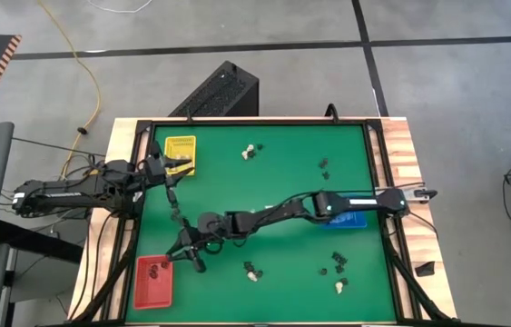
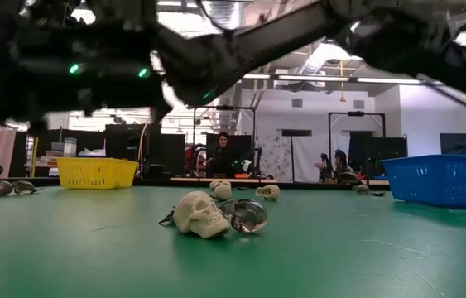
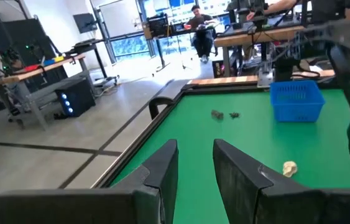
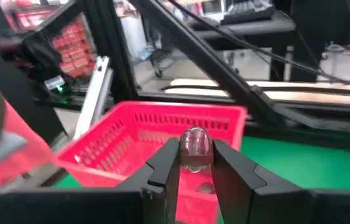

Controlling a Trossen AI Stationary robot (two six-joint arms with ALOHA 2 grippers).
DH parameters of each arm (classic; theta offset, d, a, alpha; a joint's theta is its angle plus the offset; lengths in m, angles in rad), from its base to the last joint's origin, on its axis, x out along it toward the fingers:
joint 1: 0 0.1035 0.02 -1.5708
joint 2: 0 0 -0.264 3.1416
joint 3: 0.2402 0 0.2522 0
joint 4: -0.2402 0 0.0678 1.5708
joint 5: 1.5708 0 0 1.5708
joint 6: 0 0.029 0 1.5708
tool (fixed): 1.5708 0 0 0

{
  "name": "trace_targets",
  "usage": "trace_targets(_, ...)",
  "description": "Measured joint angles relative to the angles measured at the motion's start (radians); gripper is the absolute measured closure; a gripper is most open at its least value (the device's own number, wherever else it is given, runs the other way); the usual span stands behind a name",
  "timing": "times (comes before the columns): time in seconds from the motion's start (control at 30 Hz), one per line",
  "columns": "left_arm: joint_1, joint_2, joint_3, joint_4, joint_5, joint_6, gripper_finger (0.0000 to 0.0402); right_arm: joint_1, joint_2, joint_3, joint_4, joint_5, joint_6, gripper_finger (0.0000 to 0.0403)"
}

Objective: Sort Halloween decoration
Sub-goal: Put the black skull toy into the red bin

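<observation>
The right gripper has its jaws clamped on a small clear, rounded trinket, one piece of the Halloween decoration, pinched upright between the two dark fingers. In the right wrist view the red tray sits straight ahead of the jaws, its open basket just beyond and below the held piece. From above, the right gripper hovers over the counter at about 1 o'clock from the red tray, close to its upper right corner but not yet over it. So the tray lies toward 7 o'clock from the jaws, and the coming move looks like a short carry that way before letting go. I cannot tell the trinket's long axis; it seems nearly round.

The left gripper waits beside the yellow tray, at about 11 o'clock on the counter, its jaws slightly apart and holding nothing, as the left wrist view shows. It is farther from the red tray than the right arm.

More decoration lies scattered: a cream skull with a clear piece touching it near the low camera, a whitish piece at 12 o'clock, black ones toward 2 o'clock, and others at 5 o'clock. The blue tray sits under the right arm.
</observation>
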Motion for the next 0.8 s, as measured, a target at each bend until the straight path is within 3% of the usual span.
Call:
trace_targets(0.1,0.000,-0.002,0.000,-0.008,0.000,-0.006,0.0310,0.007,0.002,-0.056,0.141,-0.001,0.014,0.0291)
trace_targets(0.8,0.000,-0.002,0.000,-0.007,0.017,-0.009,0.0310,0.026,0.011,-0.047,0.160,0.064,-0.032,0.0287)
